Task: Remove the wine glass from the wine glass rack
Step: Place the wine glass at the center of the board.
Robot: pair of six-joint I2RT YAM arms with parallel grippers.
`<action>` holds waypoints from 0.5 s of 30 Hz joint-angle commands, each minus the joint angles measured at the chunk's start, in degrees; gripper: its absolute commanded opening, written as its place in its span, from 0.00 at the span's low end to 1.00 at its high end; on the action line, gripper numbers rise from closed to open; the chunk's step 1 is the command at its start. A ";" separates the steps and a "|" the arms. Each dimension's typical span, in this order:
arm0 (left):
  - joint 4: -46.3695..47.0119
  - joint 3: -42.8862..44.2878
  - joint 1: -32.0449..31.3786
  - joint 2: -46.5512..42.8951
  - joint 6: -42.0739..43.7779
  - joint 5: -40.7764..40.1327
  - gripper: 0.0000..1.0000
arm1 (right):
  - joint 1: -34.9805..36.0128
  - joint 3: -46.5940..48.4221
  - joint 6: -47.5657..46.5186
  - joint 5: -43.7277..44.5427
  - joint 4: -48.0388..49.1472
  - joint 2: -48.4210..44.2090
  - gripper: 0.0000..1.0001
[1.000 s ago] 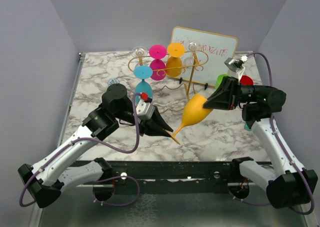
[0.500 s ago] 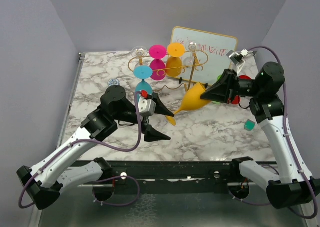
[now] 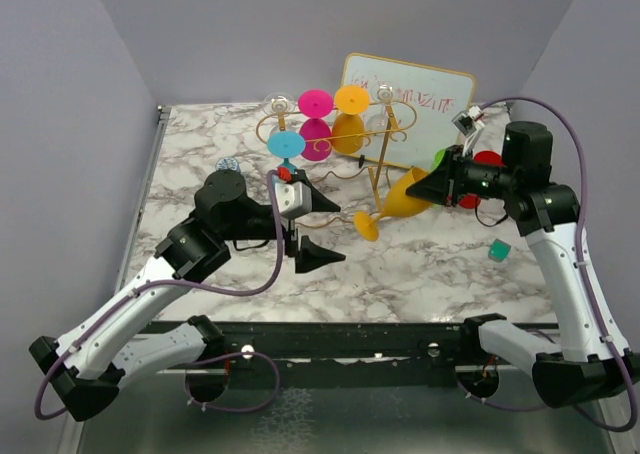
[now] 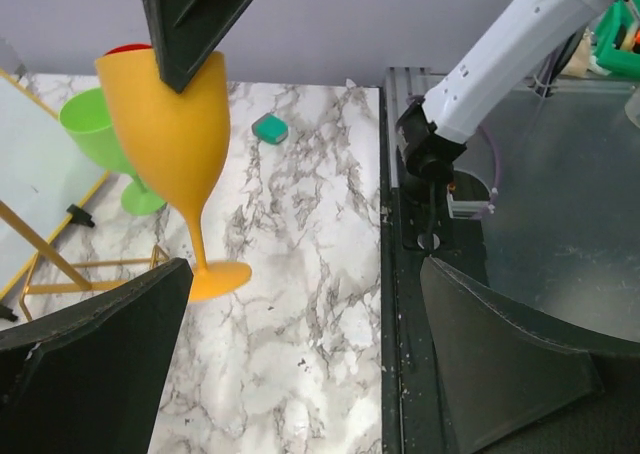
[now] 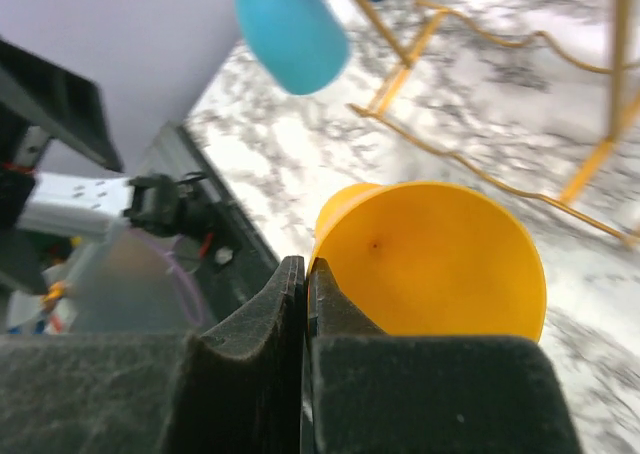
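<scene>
One orange wine glass (image 3: 402, 201), opaque, with a slim stem and round foot, hangs tilted above the bench (image 3: 190, 159), off the gold wine glass rack (image 3: 377, 164). The right tool (image 3: 433, 186) clamps its rim; the left tool (image 3: 336, 234) gapes wide, empty.

Left claw (image 3: 342, 235) released orange wine glass (image 3: 400, 202), opened wide; right claw (image 3: 418, 188) lowered it.

whiteboard (image 3: 415, 124): a line of red handwriting runs across its upper part; in the top view the strokes are too small and faint to make out any word or number.
readable text elsewhere: none in the top view or either wrist view.
</scene>
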 commanded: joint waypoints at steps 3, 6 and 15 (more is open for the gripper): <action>-7.26 5.08 0.09 3.42 -0.33 -6.57 0.99 | 0.21 3.48 -6.09 23.78 -12.26 0.72 0.00; -6.94 5.22 0.11 3.42 -0.38 -6.66 0.99 | 0.26 2.34 -5.68 28.99 -11.78 0.29 0.00; -5.37 4.65 0.11 2.22 -3.60 -17.36 0.99 | 0.21 -2.04 -0.19 49.02 -8.41 -0.44 0.00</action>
